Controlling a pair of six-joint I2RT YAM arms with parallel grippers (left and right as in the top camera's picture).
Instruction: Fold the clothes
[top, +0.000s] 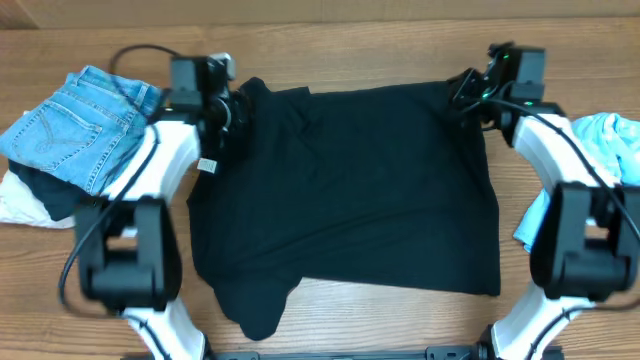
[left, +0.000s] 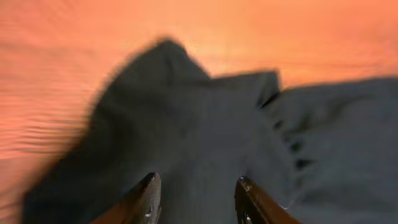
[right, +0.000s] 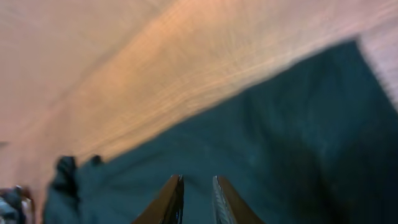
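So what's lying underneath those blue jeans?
A dark garment and a white one poke out from beneath the jeans. How far they extend, or whether anything else lies there, is covered.

Plain black T-shirt (top: 345, 190), blue denim jeans (top: 75, 125) (faded), pale-brown wooden table (top: 350, 322)
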